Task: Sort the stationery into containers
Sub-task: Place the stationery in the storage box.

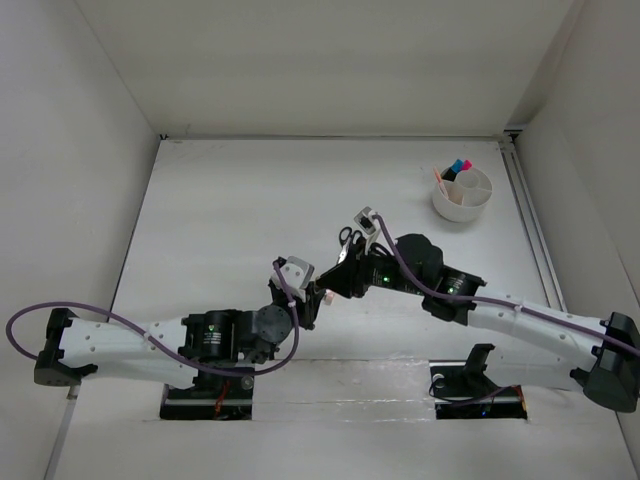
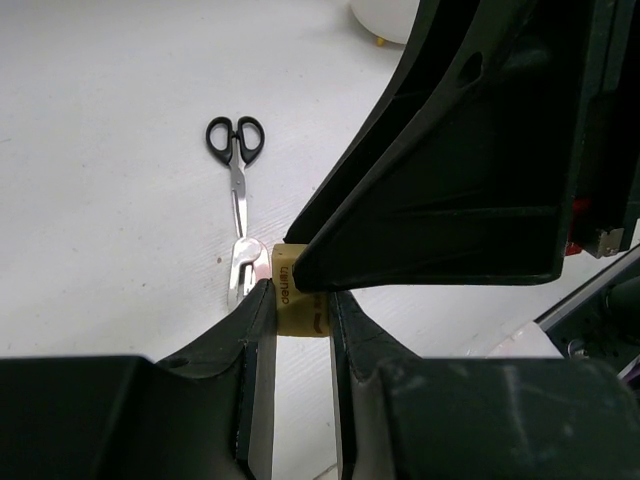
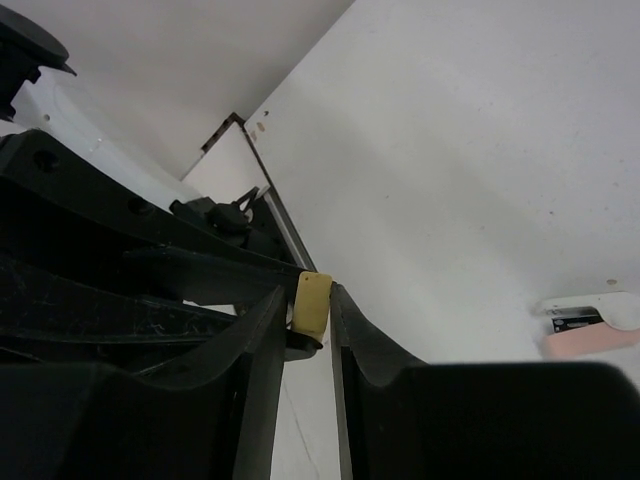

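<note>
Sorting progress: I judge it partly done. The tub (image 1: 470, 213) stands well beyond the right end effector (image 3: 308, 302) and already holds the markers (image 1: 458, 167) with pink and blue caps, plus one thin stick-like item.
Left end effector (image 2: 300, 305): pinching a small yellow piece (image 2: 300, 298) between its fingertips (image 2: 258, 312).
Right end effector: meets the left one tip to tip, and its fingers (image 3: 262, 340) flank the same yellow piece closely. They do not press on it but stand slightly spread.
Step in hand: I read this as a hand-over from left to right, since the tub lies on the right arm's side.
Scissors (image 2: 237, 165): flat on the table (image 2: 110, 250) just ahead of the left end effector, handles pointing away from it; not yet sorted.
Remaining: the yellow piece and the scissors are outstanding. I cannot locate the erasers or the red pen with confidence.
Risk: the piece is small, so letting go before the receiving grip is firm would likely drop it.
</note>
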`<state>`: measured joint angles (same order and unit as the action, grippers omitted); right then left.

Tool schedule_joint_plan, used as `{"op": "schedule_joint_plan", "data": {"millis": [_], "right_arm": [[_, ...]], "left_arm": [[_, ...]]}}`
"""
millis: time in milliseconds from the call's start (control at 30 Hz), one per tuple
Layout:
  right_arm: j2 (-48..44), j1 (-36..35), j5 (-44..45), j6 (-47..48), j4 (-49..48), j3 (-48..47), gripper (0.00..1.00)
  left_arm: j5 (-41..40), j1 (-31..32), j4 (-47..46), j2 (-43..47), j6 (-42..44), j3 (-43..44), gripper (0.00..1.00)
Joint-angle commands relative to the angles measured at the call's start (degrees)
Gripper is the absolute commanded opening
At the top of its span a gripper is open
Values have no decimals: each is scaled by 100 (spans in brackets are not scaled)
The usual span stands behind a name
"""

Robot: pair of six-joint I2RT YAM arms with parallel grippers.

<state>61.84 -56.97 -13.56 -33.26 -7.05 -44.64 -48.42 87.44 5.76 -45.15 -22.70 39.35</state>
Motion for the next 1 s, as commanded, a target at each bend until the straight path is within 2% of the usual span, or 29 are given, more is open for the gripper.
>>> {"op": "schedule_joint_plan", "data": {"millis": [0, 200, 233, 267, 367, 467, 633, 700, 867, 967], "right_arm": [[38, -77, -639, 47, -121, -229, 29], [-14, -77, -762, -6, -121, -229, 26], [-14, -77, -762, -6, -121, -229, 29], [-14, -138, -832, -6, -121, -177, 45], [-14, -139, -894, -6, -121, -176, 47], [-14, -192, -894, -6, -8, -176, 40], [-67, -244, -955, -6, -7, -176, 18], [-67, -297, -955, 47, 115, -229, 17], [-14, -297, -903, 47, 230, -229, 0], [-14, -349, -903, 47, 230, -229, 0]], "left_arm": [[-167, 1, -356, 41, 73, 143, 0], [-370, 1, -303, 41, 73, 143, 0], [-430, 1, -303, 41, 73, 143, 0], [-431, 1, -251, 41, 73, 143, 0], [-484, 1, -251, 41, 73, 143, 0], [-537, 1, -251, -12, 73, 143, 0], [-589, 1, -251, -12, 20, 143, 0], [-746, 1, -251, -65, 20, 143, 0], [-897, 1, -198, -12, -85, 143, 0], [-1037, 1, -198, -12, -86, 143, 0]]}}
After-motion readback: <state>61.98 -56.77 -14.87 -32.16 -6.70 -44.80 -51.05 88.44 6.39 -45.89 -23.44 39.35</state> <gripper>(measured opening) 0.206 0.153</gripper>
